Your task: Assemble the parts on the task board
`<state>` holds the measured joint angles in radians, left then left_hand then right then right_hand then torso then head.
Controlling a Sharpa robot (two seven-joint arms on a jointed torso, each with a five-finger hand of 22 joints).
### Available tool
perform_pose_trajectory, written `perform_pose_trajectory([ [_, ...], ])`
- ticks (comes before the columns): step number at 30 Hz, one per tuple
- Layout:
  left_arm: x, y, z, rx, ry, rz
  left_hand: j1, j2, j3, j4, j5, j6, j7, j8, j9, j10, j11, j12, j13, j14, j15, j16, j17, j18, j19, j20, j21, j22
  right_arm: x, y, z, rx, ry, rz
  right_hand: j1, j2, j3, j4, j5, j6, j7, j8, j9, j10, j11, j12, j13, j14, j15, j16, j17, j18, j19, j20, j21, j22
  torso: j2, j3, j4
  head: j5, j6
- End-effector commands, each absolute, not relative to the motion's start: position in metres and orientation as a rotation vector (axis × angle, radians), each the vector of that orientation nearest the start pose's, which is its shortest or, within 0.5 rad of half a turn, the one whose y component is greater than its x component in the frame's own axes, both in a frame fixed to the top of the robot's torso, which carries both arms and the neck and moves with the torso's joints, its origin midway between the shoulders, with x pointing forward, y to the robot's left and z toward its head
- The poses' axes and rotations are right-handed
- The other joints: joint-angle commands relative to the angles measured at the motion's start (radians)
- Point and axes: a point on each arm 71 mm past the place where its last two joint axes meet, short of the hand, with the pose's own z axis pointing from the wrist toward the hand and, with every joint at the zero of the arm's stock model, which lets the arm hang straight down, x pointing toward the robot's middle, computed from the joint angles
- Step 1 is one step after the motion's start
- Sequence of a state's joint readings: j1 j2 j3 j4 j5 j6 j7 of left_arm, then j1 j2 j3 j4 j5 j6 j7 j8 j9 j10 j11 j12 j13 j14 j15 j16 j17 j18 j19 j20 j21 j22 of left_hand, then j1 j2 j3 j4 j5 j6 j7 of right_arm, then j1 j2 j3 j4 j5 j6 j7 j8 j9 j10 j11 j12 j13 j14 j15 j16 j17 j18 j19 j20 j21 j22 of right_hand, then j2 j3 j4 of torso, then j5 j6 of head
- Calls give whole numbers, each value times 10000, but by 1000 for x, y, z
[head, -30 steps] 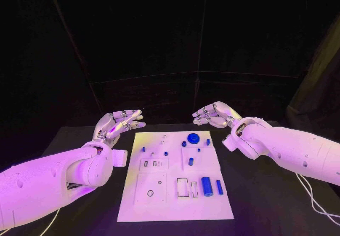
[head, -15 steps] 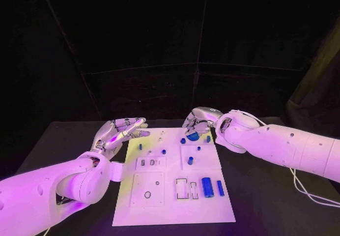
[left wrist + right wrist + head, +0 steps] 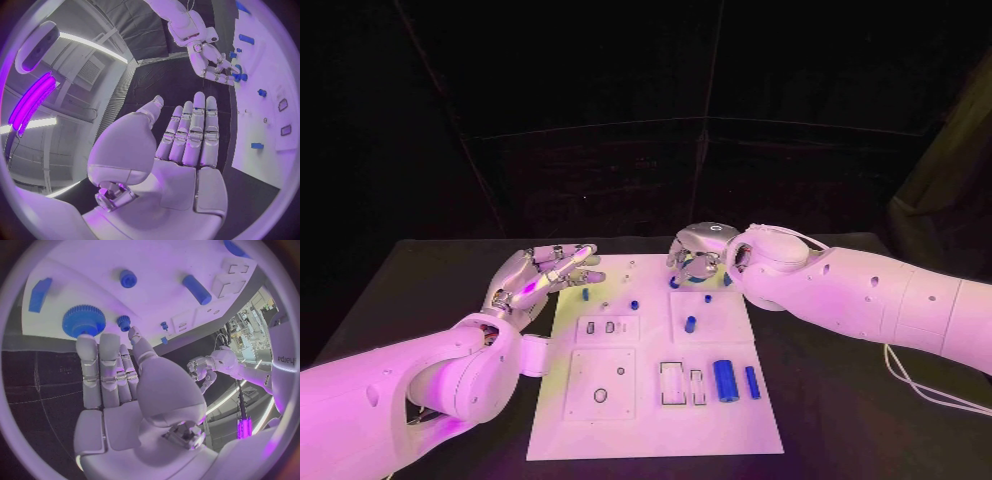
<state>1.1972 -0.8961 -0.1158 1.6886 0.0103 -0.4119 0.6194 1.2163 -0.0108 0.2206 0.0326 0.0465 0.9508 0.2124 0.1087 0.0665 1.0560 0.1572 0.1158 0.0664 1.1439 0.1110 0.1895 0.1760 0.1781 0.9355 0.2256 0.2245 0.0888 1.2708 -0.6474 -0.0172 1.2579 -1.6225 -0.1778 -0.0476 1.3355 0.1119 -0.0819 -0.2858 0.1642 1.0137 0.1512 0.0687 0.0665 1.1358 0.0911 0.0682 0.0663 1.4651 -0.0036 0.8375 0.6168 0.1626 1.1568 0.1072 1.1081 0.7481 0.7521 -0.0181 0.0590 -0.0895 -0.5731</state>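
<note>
Two hands up at the far end of the task board (image 3: 653,420). Left hand (image 3: 538,272) hovers off the board's left edge, fingers straight and apart, holding nothing. Right hand (image 3: 700,252) is over the far edge, fingers pointing down, tips at the big blue gear (image 3: 83,320); nothing gripped. Blue cylinder (image 3: 726,380) and smaller peg (image 3: 750,381) lie near the board's right edge.

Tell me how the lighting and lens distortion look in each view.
Head view: violet light washes the task board and both arms, the background black. Left wrist view: fisheye bends the board's edge; a bright purple strip glows beside the left hand. Right wrist view: the board curves above the right hand.
</note>
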Motion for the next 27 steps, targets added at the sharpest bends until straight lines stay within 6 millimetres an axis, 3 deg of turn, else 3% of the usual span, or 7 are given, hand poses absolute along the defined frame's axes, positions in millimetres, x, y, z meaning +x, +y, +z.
perform_pose_trajectory([
  [1, 447, 193, -178, -10060, 12985, -16543, 64, -18, -24, -65, 32, 43, 44, -70, -14, -19, 56, -66, -14, -26, 33, -46, 14, 61, 10, 42, -60, -16, 543, -169, -163, -4264, 16715, 4628, -44, 85, -26, 7, -28, -71, -8, -39, 0, -57, -5, -14, 13, 153, 43, 395, 388, -231, 168, 0, 300, 391, 59, -3, 35, 1, -13],
  [12, 448, 195, -179, -10097, 13013, -16469, 67, -8, -22, -74, 32, 38, 56, -86, -14, -29, 66, -88, -15, -31, 39, -66, 21, 61, 12, 46, -70, -25, 545, -165, -167, -4501, 17112, 4520, 28, 239, 106, -8, -11, -18, -25, -24, 6, 21, -21, -17, -11, 156, 42, 1082, 1040, -307, 308, 7, 784, 1006, 114, 15, 21, 46, -35],
  [20, 448, 197, -179, -10123, 13041, -16437, 88, 35, 3, -93, 36, 36, 68, -110, -14, -36, 75, -119, -14, -29, 45, -93, 36, 63, 19, 53, -84, -39, 546, -164, -168, -4580, 17213, 4508, 188, 590, 529, -33, -237, 158, -48, -10, 11, 154, -51, -30, -31, 164, 24, 1715, 1631, -391, 486, -5, 1259, 1633, 143, 26, 24, 51, -56],
  [27, 448, 198, -179, -10146, 13064, -16402, 108, 75, 29, -111, 38, 38, 71, -127, -12, -34, 78, -139, -12, -21, 47, -113, 50, 64, 27, 56, -93, -49, 545, -162, -169, -4712, 17351, 4566, 374, 888, 1194, -46, -715, 507, -99, 57, 37, 453, -122, -6, -25, 193, -28, 2328, 2243, -501, 751, -42, 1756, 2371, 169, 19, 15, 47, -78],
])
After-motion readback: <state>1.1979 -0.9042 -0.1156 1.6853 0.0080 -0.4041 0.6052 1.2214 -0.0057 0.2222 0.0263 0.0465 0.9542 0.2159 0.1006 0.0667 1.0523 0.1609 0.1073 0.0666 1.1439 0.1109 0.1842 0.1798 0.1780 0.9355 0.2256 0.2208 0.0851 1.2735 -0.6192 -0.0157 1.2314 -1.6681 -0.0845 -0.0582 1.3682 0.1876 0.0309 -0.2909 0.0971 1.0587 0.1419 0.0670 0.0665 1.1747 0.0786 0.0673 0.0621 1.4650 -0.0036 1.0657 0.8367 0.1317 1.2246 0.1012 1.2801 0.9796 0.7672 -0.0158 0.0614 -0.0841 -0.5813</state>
